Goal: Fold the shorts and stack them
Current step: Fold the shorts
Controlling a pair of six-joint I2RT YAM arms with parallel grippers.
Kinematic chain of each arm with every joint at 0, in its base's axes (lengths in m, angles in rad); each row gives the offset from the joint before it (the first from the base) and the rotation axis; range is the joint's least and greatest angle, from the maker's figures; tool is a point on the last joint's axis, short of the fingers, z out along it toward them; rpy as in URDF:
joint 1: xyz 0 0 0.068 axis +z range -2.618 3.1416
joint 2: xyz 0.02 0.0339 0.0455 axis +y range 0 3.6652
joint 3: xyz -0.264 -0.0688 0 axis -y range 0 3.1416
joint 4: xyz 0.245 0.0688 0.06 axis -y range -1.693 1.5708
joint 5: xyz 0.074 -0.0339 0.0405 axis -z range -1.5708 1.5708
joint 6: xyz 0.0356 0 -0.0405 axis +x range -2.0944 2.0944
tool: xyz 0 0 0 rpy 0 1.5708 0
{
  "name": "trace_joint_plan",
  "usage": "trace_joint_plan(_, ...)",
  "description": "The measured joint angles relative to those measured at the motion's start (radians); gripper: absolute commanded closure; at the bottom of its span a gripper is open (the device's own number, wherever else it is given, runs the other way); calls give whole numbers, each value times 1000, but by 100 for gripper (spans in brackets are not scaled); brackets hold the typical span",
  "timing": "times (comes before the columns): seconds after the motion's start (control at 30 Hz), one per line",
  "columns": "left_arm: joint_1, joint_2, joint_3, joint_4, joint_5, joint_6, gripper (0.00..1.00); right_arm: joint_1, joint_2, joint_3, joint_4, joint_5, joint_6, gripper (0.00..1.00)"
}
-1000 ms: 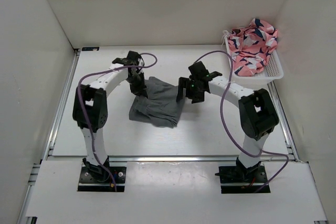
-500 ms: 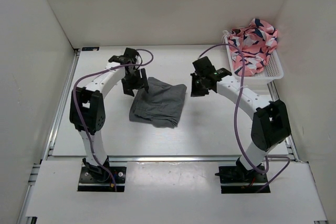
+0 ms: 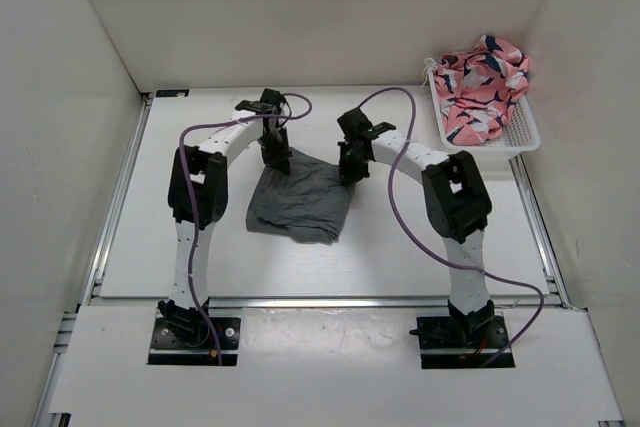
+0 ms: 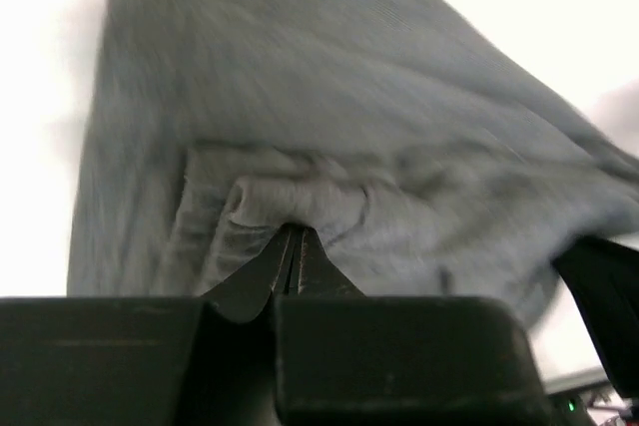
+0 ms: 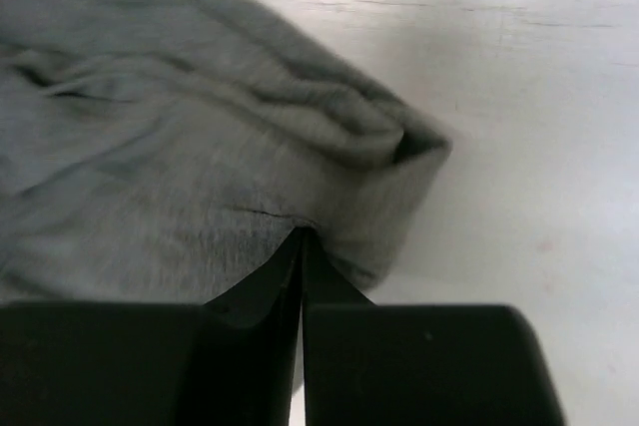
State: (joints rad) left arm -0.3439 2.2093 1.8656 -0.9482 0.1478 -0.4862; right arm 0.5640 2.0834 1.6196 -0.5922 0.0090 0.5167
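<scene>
White walls close in a pale table (image 3: 420, 237), and the shorts (image 3: 300, 205) lie a little left of the frame's middle as a folded grey slab with uneven layers along their lower edge. From above, the left gripper (image 3: 278, 159) sits on the upper left corner of the cloth and the right gripper (image 3: 347, 167) on the upper right corner, but the black wrist housings cover both sets of fingertips and those two corners.

The wrist cameras settle it. In the left wrist view the dark fingers are pressed together on a bunched ridge of grey fabric, with folds puckering around the tips. In the right wrist view the fingers meet in a thin line at the cloth's edge, nipping it beside a rolled, pointed corner, with bare table to the right.

At upper right a white perforated basket (image 3: 528, 137) holds a crumpled pink patterned cloth (image 3: 485, 82), well apart from the shorts.

Motion blur smears the left wrist picture. Each wrist view cuts off most of the garment, and neither waistband nor leg openings can be told apart.
</scene>
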Motion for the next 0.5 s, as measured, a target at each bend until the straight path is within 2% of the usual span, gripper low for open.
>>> trace_joint_plan(0.13, 31, 79, 41, -11, 23, -4, 90, -1, 55, 23, 3, -7, 23, 98)
trace_joint_plan(0.17, 37, 79, 58, -17, 23, 0, 90, -1, 55, 29, 6, 0, 24, 94)
trace_joint_plan(0.23, 45, 88, 92, -19, 17, 11, 90, -1, 55, 31, 7, 13, 29, 82)
trace_joint_plan(0.27, 48, 94, 109, -24, 7, 16, 87, 1, 51, 31, 8, 17, 30, 60)
trace_joint_plan(0.33, 47, 108, 154, -53, -16, 28, 75, 3, 34, 31, 6, 26, 32, 30)
trace_joint_plan(0.37, 43, 113, 183, -69, -28, 34, 58, 4, 16, 30, 0, 40, 27, 10)
trace_joint_plan(0.43, 35, 111, 232, -104, -45, 48, 40, 4, -39, 29, -18, 80, 16, 0)
trace_joint_plan(0.47, 31, 105, 257, -116, -58, 48, 35, 2, -78, 28, -28, 102, 7, 0)
trace_joint_plan(0.5, 29, 95, 279, -131, -66, 48, 23, -1, -124, 26, -37, 126, 0, 0)
